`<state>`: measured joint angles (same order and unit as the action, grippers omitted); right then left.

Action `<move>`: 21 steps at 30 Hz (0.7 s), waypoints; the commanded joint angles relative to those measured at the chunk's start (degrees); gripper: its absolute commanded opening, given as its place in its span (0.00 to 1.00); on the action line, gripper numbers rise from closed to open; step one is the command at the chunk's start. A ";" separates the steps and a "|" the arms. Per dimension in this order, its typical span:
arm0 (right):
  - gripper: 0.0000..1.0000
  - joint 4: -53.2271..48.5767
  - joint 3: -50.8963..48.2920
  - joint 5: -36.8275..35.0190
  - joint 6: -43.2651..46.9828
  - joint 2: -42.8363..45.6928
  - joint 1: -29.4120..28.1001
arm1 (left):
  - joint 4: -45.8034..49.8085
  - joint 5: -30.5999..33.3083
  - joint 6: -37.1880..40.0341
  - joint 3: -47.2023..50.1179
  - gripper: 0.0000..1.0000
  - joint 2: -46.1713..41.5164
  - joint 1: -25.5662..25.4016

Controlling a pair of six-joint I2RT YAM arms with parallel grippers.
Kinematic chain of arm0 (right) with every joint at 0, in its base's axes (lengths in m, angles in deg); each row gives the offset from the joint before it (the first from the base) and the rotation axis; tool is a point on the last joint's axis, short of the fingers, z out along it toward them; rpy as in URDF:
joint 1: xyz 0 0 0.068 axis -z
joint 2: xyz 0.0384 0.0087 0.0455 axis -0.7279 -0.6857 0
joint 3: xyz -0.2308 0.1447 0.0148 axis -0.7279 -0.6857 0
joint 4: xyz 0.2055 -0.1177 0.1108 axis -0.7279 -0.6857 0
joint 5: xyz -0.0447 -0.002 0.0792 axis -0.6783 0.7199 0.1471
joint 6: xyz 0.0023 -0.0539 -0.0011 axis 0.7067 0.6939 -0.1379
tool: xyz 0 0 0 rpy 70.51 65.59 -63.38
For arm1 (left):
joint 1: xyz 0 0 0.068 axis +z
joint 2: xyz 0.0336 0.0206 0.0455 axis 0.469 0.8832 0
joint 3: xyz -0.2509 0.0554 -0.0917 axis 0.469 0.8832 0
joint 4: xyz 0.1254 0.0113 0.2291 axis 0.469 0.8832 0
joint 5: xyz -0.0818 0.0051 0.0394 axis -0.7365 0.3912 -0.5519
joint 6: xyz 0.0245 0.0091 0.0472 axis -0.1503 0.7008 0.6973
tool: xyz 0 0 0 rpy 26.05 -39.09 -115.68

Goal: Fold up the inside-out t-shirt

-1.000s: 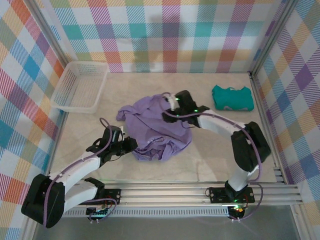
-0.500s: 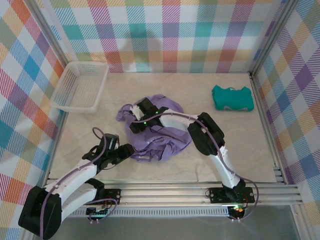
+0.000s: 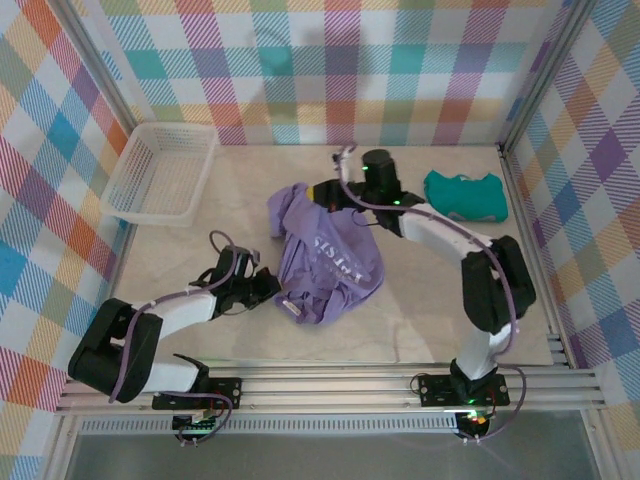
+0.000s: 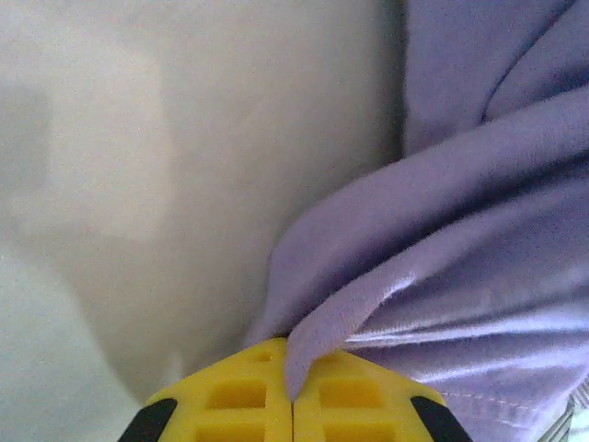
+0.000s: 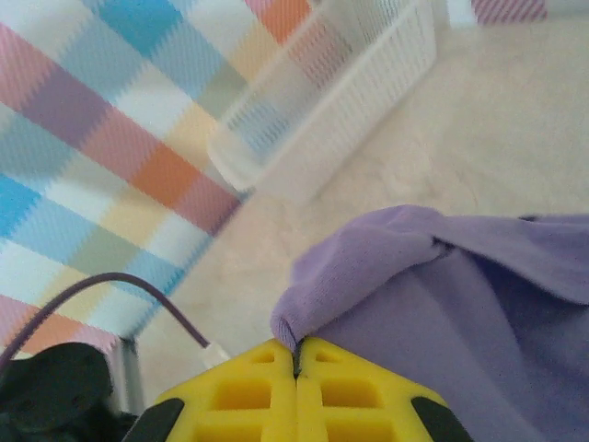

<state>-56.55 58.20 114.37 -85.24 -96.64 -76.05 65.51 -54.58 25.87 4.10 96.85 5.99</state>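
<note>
Faintly, pale lettering (illegible) crosses the purple t-shirt.

1. The inside-out t-shirt lies bunched in the middle of the desk.
2. A basket sits in the far left corner of the desk, against the left wall and well apart from the t-shirt.
3. A smaller folded garment lies far right, near the right wall, apart from the t-shirt.
4. The left fingers meet the t-shirt's near-left edge, pinched on a fold of cloth, with bare desk to their left.
5. The right fingers grip the t-shirt's far edge. The right arm reaches in from the near right, passing between the t-shirt and the folded garment.
</note>
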 commanded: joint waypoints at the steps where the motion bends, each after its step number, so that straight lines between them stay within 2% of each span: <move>1: 0.00 13.01 -7.26 6.44 -9.74 6.92 4.28 | -1.11 4.07 6.29 -7.55 0.00 -6.87 0.51; 3: 0.00 11.63 -13.44 4.86 -6.88 13.90 7.01 | 0.65 8.55 9.60 -9.59 0.00 -13.52 0.53; 7: 0.00 2.20 -27.01 -2.57 4.89 30.32 7.35 | -1.22 8.50 15.94 -8.84 0.00 -25.20 -0.35; 8: 0.05 -0.04 -30.40 -5.53 6.03 33.86 7.29 | -1.25 8.16 16.51 -7.94 0.00 -27.28 -0.73; 9: 0.10 -4.04 -33.93 -10.69 6.31 37.73 6.98 | -0.58 7.70 16.85 -6.59 0.00 -28.97 -1.31; 11: 0.22 -17.77 -36.99 -29.48 7.02 42.67 2.96 | 1.96 7.34 17.19 -4.19 0.00 -30.63 -2.47; 13: 0.37 -24.04 -38.96 -45.25 10.24 44.41 -5.91 | 3.85 6.93 17.99 -1.87 0.00 -30.81 -3.70; 14: 0.41 -23.55 -39.16 -48.62 12.60 44.35 -10.26 | 4.68 7.33 18.16 -1.26 0.00 -30.58 -3.85; 16: 0.48 -19.14 -37.89 -51.13 18.54 41.85 -17.77 | 5.65 5.97 18.12 -0.60 0.00 -29.94 -3.97; 18: 0.52 -17.09 -33.70 -45.19 21.18 35.62 -19.49 | 6.34 5.26 18.05 -0.24 0.00 -29.77 -4.12; 21: 0.60 -17.19 -26.59 -37.48 16.73 23.12 -19.61 | 7.28 5.44 17.86 -0.04 0.00 -30.27 -4.25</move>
<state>-74.52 26.18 75.66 -69.85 -67.00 -95.57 72.42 -48.16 42.26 4.47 67.87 2.48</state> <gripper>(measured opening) 0.593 0.057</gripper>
